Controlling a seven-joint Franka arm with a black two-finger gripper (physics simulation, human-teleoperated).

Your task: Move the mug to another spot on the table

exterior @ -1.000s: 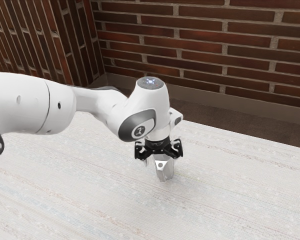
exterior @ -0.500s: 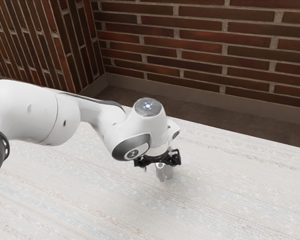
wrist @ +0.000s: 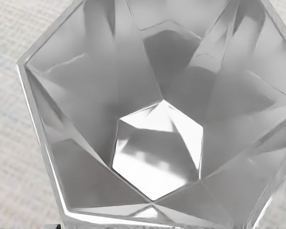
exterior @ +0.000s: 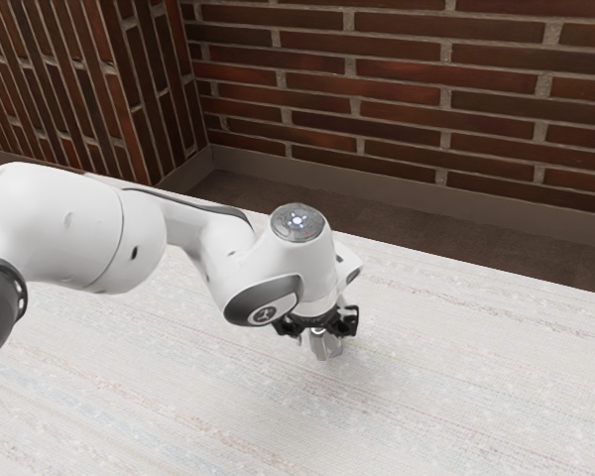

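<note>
Over the last second our white arm [exterior: 178, 248] has come down, so the black two-finger gripper [exterior: 323, 330] now sits low over the pale grey faceted mug [exterior: 325, 348]. The mug has kept its spot near the middle of the pale streaked table top [exterior: 476, 387], its lower part peeking out beneath the hand. The wrist view looks straight down into the mug's angular inside [wrist: 157, 157] to its bright hexagonal floor, so the hand seems centred over the opening. We cannot tell whether the gripper is apart or clamped on the mug. We judge the step to be taking hold: keep the hand vertical, close gently without tipping or sliding the mug, and lift only once the hold is firm.
</note>
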